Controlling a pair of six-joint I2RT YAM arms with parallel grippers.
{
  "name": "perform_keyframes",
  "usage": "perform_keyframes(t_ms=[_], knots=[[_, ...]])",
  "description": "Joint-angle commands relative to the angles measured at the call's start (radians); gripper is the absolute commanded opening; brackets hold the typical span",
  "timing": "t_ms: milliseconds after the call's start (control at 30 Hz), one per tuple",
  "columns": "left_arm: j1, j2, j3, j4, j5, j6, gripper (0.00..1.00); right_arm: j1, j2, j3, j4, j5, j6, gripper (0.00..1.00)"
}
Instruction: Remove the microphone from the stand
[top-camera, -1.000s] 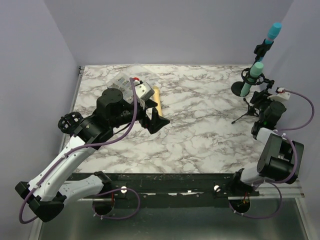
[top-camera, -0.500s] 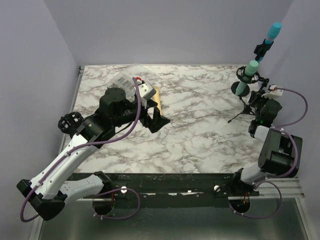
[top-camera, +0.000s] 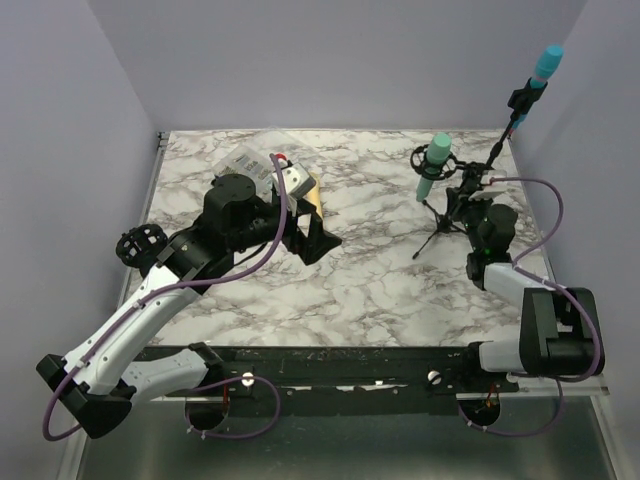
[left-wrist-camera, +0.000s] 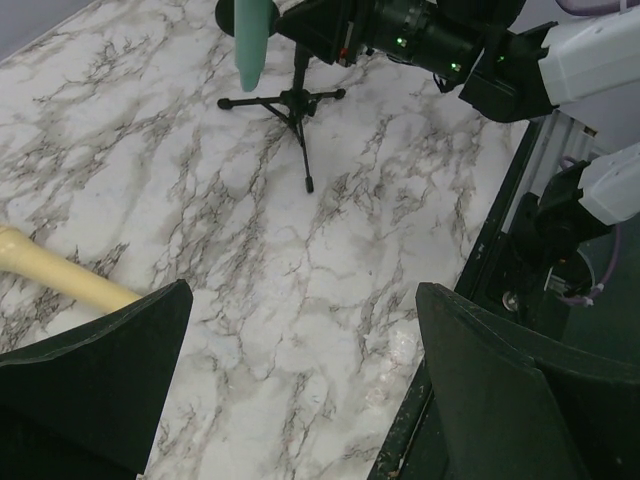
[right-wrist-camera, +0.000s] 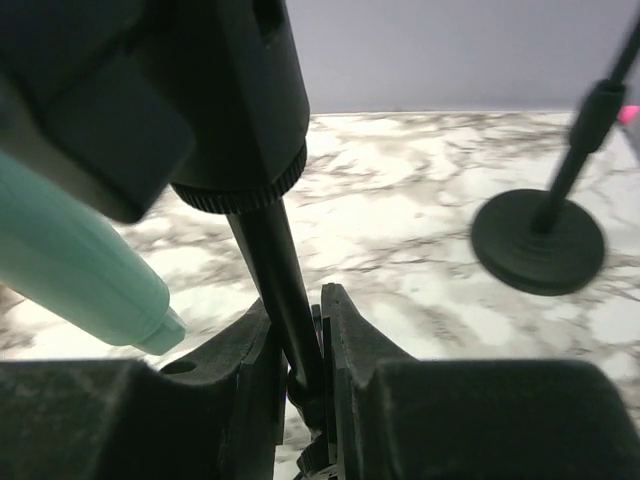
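- Microphone (top-camera: 430, 170) sits in its stand (top-camera: 436, 220), untouched.
- Right gripper (right-wrist-camera: 300, 335) pinches that stand's upright, likely steadying it.
- Left gripper (left-wrist-camera: 300, 340) hangs wide open, empty, well apart.

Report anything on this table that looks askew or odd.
The green microphone sits slanted in its tripod stand. The right claw is shut on the stand's post, not the microphone. Nothing looks spilled or broken.

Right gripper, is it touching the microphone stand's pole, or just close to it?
Touching. The right wrist view shows the right gripper shut on the stand's black pole, a finger pressed against each side, below the teal microphone.
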Motion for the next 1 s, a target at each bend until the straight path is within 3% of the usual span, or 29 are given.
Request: perform_keyframes(t_ms=[0, 433, 700, 967], knots=[[-0.003, 0.003, -0.009, 0.015, -0.010, 0.004, 0.99, 0.106, -0.067, -0.052, -0.021, 0.011, 0.029, 0.01], [-0.004, 0.088, 0.026, 0.039, -0.034, -0.071, 0.99, 0.175, -0.156, -0.089, -0.174, -0.031, 0.125, 0.01], [-0.025, 0.209, 0.174, 0.123, -0.068, -0.236, 0.96, 0.190, -0.207, -0.131, -0.230, 0.024, 0.161, 0.01], [-0.117, 0.464, 0.449, 0.136, -0.183, -0.149, 0.94, 0.189, -0.219, -0.179, -0.169, 0.039, 0.177, 0.01]])
